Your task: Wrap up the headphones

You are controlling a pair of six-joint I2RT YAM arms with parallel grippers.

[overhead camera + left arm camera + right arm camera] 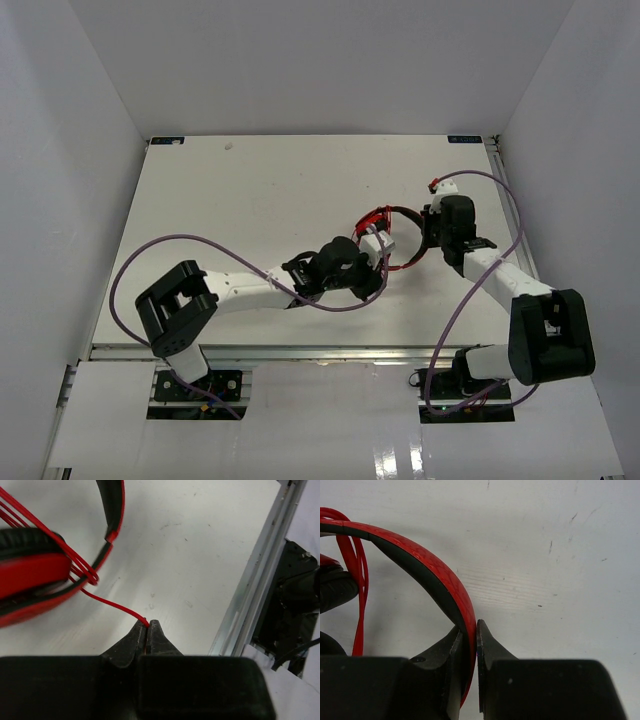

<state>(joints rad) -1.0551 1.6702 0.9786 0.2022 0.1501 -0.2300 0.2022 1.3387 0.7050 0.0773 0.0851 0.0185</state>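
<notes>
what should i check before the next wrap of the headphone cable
1. Left gripper shut on the cable: ok, the strand is pinched at the tips.
2. Right gripper clamped on the headband: ok.
3. Loops lying together on the headphones beside the earcup: ok, several strands are bunched.
4. Cable run from the loops to the left gripper free of snags: ok, it crosses bare table.
5. Cable left beyond the left gripper: cannot tell, hidden.
</notes>
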